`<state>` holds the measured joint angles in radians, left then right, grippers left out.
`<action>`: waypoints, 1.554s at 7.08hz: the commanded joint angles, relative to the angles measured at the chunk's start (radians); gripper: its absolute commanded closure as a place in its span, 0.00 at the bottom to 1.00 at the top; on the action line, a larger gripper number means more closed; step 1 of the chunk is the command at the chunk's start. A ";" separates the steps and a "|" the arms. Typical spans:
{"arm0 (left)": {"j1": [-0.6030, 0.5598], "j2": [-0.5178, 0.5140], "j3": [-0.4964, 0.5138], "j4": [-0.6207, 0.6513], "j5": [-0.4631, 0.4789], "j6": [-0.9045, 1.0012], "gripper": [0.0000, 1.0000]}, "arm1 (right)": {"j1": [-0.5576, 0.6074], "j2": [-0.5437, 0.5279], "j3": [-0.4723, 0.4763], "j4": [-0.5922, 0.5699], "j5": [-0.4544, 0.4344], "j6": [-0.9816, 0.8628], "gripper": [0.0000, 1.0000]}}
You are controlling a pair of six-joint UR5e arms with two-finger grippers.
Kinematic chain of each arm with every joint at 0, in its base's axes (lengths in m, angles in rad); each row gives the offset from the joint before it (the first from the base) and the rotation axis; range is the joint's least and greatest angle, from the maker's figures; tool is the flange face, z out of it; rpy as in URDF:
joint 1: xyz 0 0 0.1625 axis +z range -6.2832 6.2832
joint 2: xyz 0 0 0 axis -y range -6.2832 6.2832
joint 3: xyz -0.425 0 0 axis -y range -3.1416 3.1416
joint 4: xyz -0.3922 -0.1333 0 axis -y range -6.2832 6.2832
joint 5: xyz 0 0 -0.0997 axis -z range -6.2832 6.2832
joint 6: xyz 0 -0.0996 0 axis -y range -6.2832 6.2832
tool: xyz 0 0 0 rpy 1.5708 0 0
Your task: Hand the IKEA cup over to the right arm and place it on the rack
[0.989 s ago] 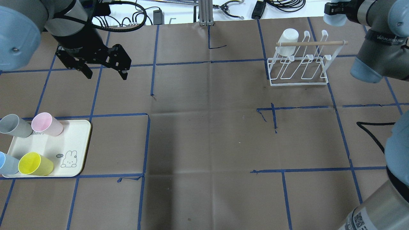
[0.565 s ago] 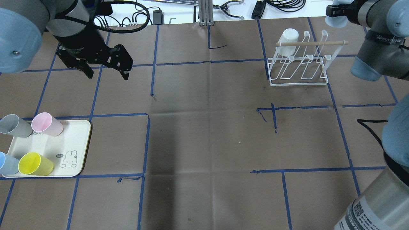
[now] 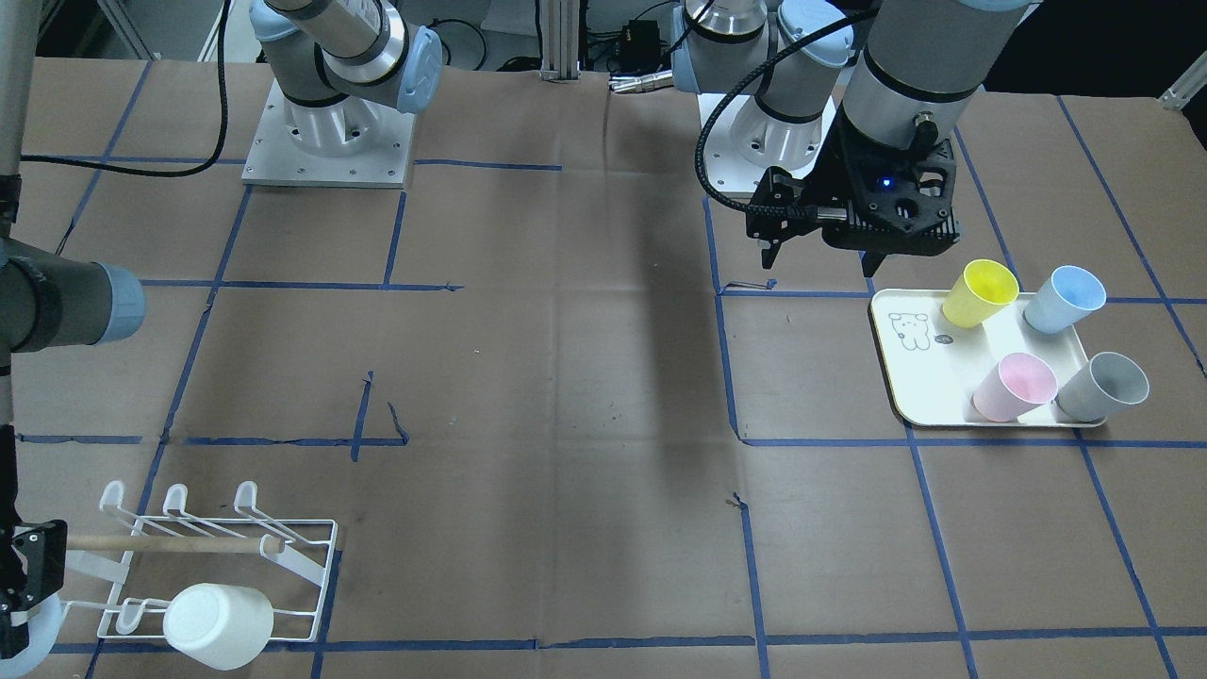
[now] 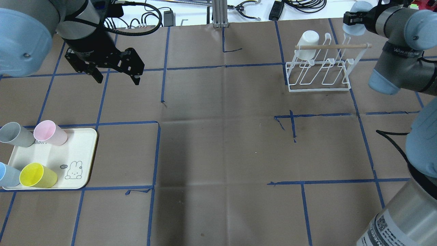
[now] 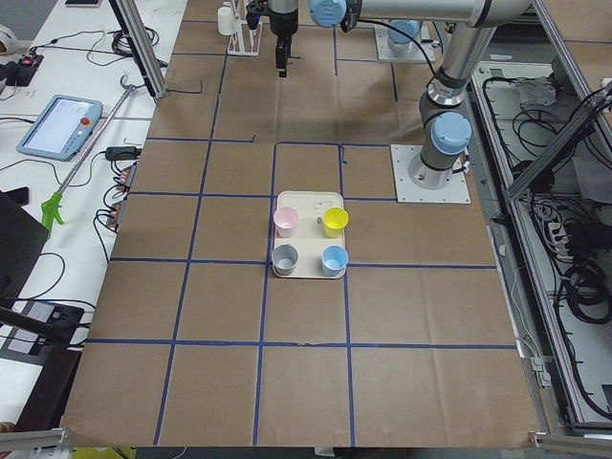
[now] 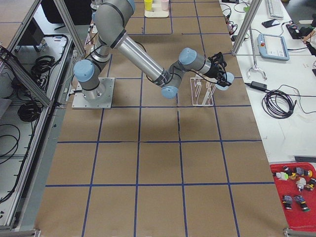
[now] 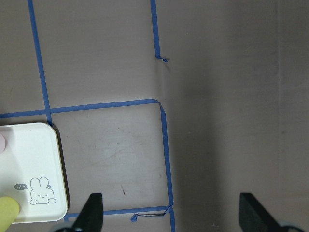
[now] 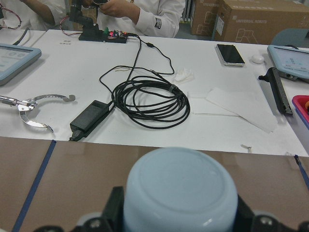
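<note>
Four cups [image 4: 37, 175] on bunny tray [image 4: 82, 150], your 9 o'clock. Writing on box [image 8: 260, 19]: "UNIVERSAL ROBOTS". Fingers spread on left gripper [image 4: 117, 78]; right gripper [image 8: 179, 212] pinches pale-blue cup [image 8: 181, 186] near rack [image 4: 319, 87], 2 o'clock.

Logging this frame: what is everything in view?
Tray cups: 4, yellow, pink, grey, light blue, on tray.
Tray: 1, cream, robot's left end of table.
White cup: 1, white, hung on rack.
Rack: 1, white wire, robot's far right.
Held cup: 1, light blue, in right end effector.
Cable coil: 1, black, bench beyond table.
Person: 1, white sleeves, at bench.
Left end effector: 1, black, open, above table.
Right end effector: 1, black, shut on held cup.
</note>
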<state>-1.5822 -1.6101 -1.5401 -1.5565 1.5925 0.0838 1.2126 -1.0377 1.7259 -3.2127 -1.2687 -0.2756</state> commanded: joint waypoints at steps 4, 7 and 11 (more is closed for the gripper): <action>0.002 -0.001 0.000 0.001 0.000 -0.002 0.00 | 0.004 -0.001 0.060 -0.004 0.002 0.035 0.31; 0.004 -0.001 0.000 0.001 0.000 -0.002 0.00 | 0.004 -0.001 0.058 -0.004 0.002 0.062 0.01; 0.004 0.001 0.000 0.001 0.000 -0.001 0.00 | 0.031 -0.059 0.046 0.025 0.000 0.061 0.00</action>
<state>-1.5785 -1.6104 -1.5401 -1.5555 1.5923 0.0827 1.2274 -1.0636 1.7737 -3.2046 -1.2652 -0.2136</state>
